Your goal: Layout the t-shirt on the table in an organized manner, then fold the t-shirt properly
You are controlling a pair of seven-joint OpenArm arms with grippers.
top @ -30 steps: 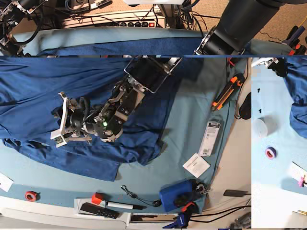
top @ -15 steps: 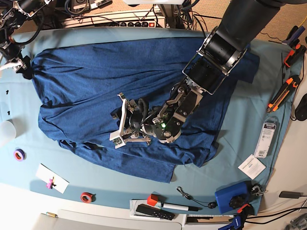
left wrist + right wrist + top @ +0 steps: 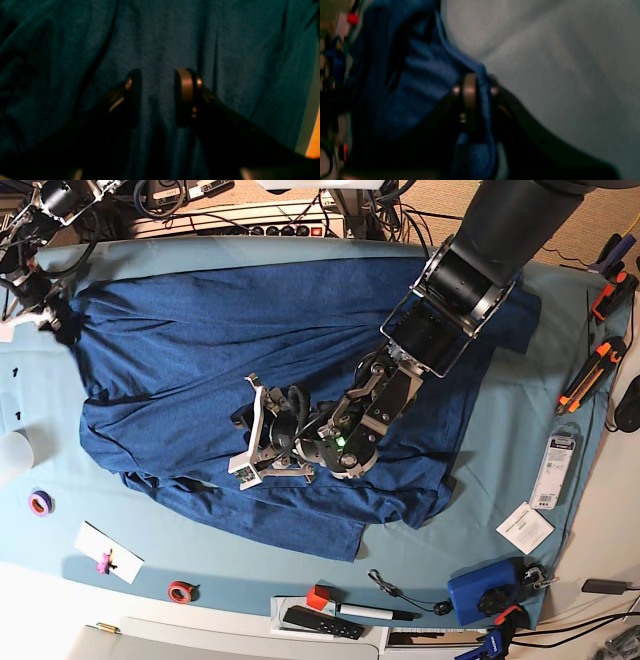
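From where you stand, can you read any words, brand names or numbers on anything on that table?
None can be read.
White card: dark print, too small to read.
Packaged item: label blurred.
White slip: only a pink mark, no words visible.
T-shirt: plain, no print showing.
Both wrist views: blurred fabric, no writing.

left hand [image 3: 157, 97] hangs low, fingers parted, nothing between them. right hand [image 3: 476, 93] at far edge, fingers closing on t-shirt [image 3: 230, 330] hem.
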